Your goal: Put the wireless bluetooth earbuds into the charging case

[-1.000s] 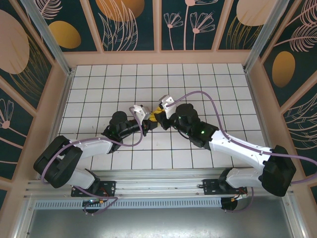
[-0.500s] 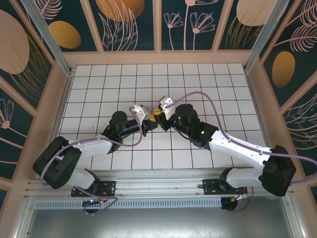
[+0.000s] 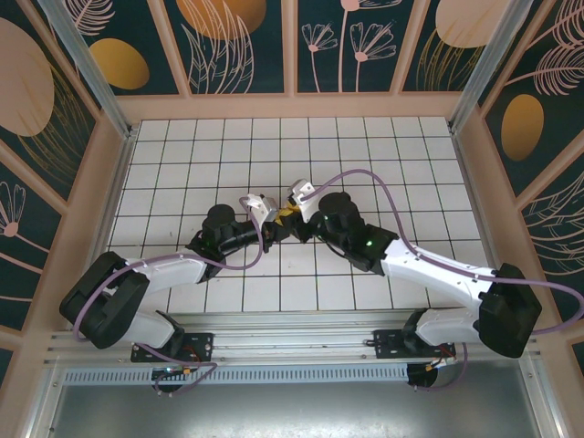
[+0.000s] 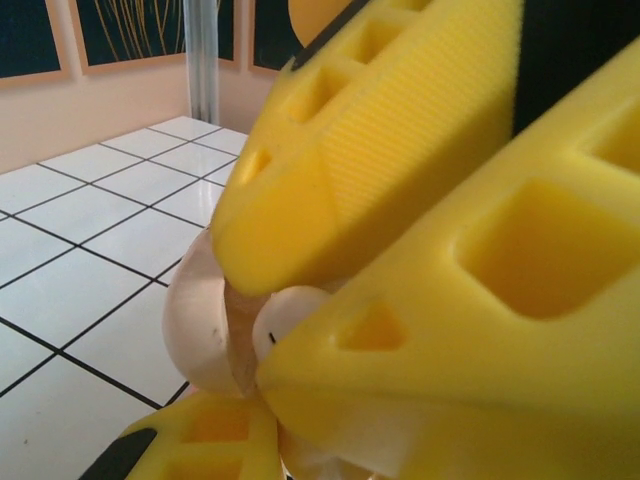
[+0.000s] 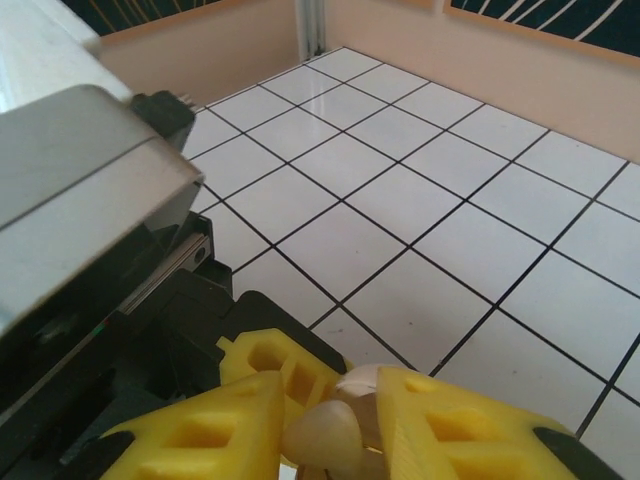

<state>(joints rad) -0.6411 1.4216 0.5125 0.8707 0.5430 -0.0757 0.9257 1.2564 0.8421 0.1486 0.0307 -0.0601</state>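
My right fingers (image 5: 450, 430) are opening around one earbud (image 5: 322, 432). The case (image 4: 198, 318) lies against it at 9 o'clock from overhead, by my left fingers (image 4: 200, 440), whose grip I cannot tell.

- My pads (image 5: 440, 400): yellow foam, matt, finely ribbed.
- Earbud (image 5: 322, 432): smooth, glossy pale plastic.
- Case (image 4: 200, 320): translucent pink plastic, shiny.
- Tiles (image 5: 450, 200): white, smooth, glossy.
- Housing (image 5: 90, 210), left: grey, matt.

right end effector (image 5: 335, 422) | releasing pale earbud (image 5: 320, 435) | white tiled floor (image 5: 420, 190) beyond
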